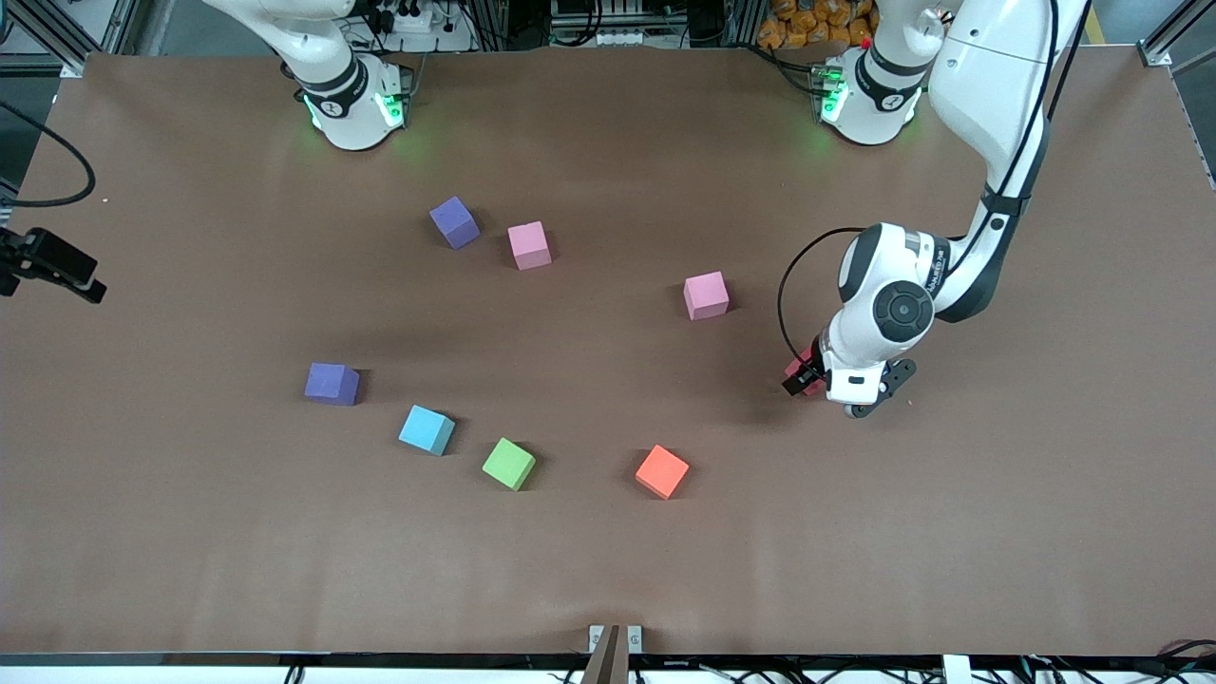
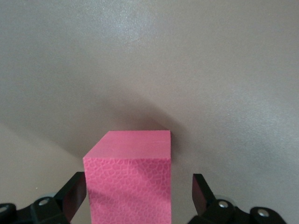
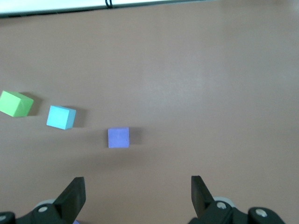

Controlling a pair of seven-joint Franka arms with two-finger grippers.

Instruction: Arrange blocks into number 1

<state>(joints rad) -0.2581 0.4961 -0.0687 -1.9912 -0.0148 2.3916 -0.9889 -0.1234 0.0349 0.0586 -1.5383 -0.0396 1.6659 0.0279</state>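
A wide brown table is being shown with eight foam cubes scattered across it, the orange block serving as the landmark near the front camera's edge. The left arm is seen reaching down toward its own end of the table, farther from the camera than the orange block, and the left gripper is being held low around the red block; its fingers are being kept spread, one on each side of the cube, with a gap visible at one side, so the block is not being clamped and is resting on the table. The right arm is being moved, its right gripper hanging released above the table over the area near a purple block. From the orange block toward the right arm's end, the green block, the light blue block and that purple block are being displayed in a loose line. Farther from the camera than the orange block, one pink block is lying alone, while a second pink block and a second purple block are sitting close together.
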